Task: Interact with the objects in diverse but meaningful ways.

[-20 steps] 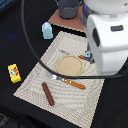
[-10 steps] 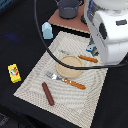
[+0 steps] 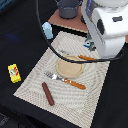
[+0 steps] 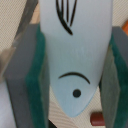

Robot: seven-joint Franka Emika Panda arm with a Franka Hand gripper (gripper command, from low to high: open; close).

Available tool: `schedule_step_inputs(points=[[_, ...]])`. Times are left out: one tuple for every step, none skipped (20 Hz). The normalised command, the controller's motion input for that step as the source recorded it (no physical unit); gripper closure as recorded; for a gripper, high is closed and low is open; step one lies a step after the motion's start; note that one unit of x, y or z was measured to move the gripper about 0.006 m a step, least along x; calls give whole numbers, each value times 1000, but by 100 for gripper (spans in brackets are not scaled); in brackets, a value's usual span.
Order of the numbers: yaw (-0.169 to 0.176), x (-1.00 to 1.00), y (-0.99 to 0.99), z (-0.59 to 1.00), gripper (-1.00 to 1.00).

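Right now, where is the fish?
The white-and-blue fish is clamped between the gripper's green pads in the wrist view; the exterior view shows it under the arm.

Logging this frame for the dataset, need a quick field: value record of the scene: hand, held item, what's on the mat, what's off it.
hand: shut on the fish, pads on both of its sides
fish: white and blue, black markings, fills the wrist view
mat: holds round wooden plate, fork, sausage
knife: orange handle, beside the plate, partly behind the arm
yellow packet: off the mat
blue carton: upright, at the mat's far corner
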Motion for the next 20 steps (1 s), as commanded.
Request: schedule_step_inputs(points=[[13,-663,626,-257,100],[15,-660,623,-260,100],[15,-660,623,-260,100],[16,-666,620,-254,100],[13,-669,629,-254,100],[9,-680,640,-234,100],[2,-700,654,-203,100],[0,-717,660,-171,100],[0,-711,666,-200,100],[0,-691,674,-231,100],[0,-666,657,-217,100],[0,-663,646,-211,100],[0,-657,637,-211,100],[0,-657,634,-209,100],[0,-657,637,-200,100],[0,-657,637,-197,100],[0,-654,634,-206,100],[0,-651,631,-214,100],[0,-649,629,-223,100],[0,-646,623,-220,100]])
